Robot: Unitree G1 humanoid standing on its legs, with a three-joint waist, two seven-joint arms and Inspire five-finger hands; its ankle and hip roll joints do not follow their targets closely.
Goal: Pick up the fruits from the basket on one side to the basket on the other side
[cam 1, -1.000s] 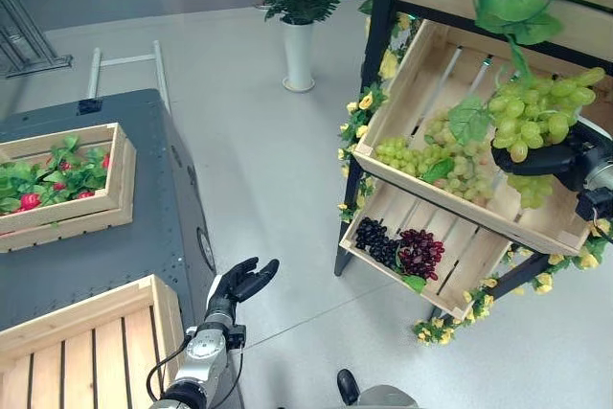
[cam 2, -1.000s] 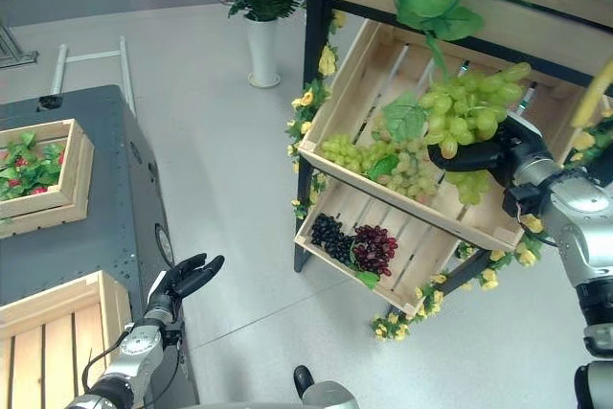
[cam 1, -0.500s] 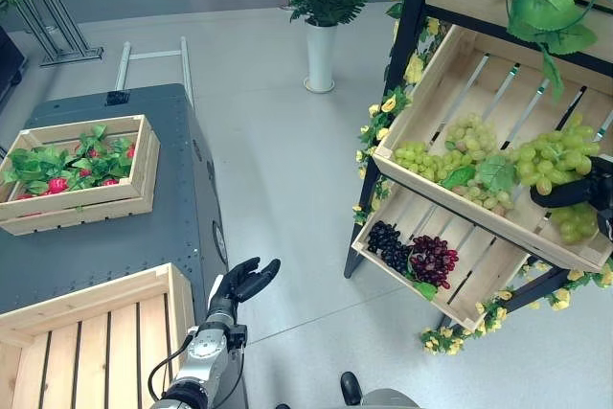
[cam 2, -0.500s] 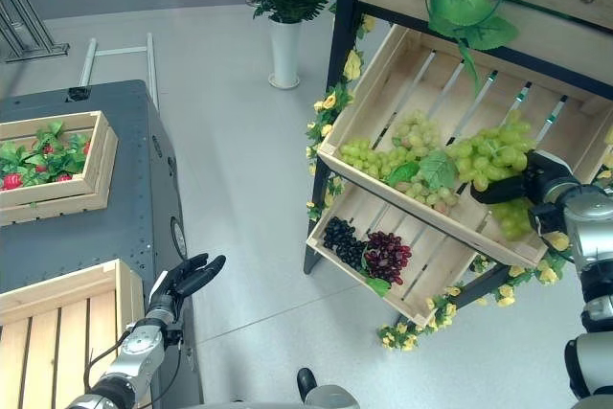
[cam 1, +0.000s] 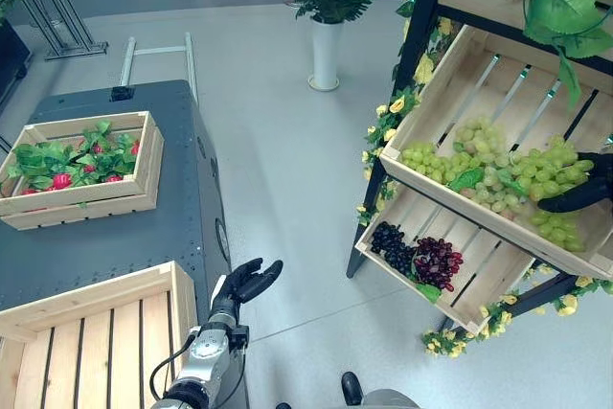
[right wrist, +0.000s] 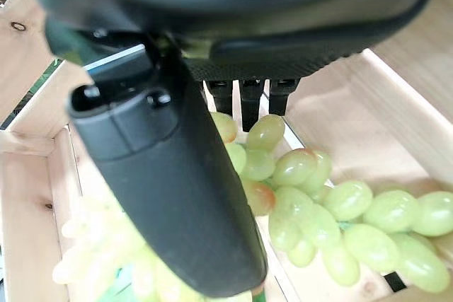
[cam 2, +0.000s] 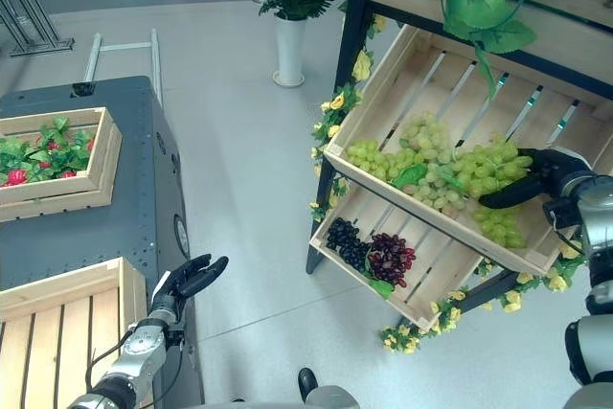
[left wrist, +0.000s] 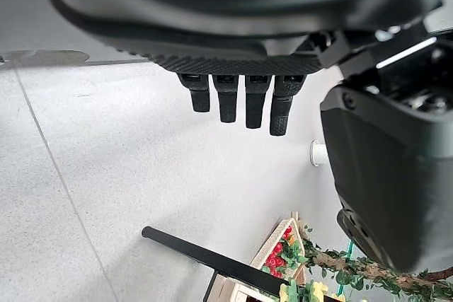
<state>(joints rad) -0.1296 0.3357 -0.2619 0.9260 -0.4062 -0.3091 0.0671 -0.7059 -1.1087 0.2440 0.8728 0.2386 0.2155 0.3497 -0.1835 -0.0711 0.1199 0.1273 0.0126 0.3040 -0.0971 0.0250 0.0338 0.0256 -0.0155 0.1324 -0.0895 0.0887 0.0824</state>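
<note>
Over at the upper crate (cam 1: 450, 93), the right robot hand (cam 2: 536, 179) rests on the green grapes (cam 1: 498, 174), fingers fairly straight, not clamped. Left robot hand (cam 1: 244, 284) hangs relaxed and empty beside the dark grey cabinet.

The crates on the rack (cam 1: 498, 131) are pale, unfinished slatted wood with a matt, slightly rough look, and so are the two boxes on the cabinet, one of them (cam 1: 81, 171) filled with leaves. The cabinet top (cam 1: 134, 237) looks like dark grey metal, dull, dotted with small rivets. The rack's frame (cam 1: 414, 35) is black and matt, metal or painted wood, hard to say from here. The green grapes (cam 2: 450, 165) have a smooth, waxy sheen; the dark grapes (cam 1: 412, 254) shine a little too. The right hand (cam 2: 536, 179) is matt black plastic, its palm finely textured. The floor (cam 1: 287, 160) is smooth grey with a soft gloss. The vase (cam 1: 325, 55) is plain glossy white.
</note>
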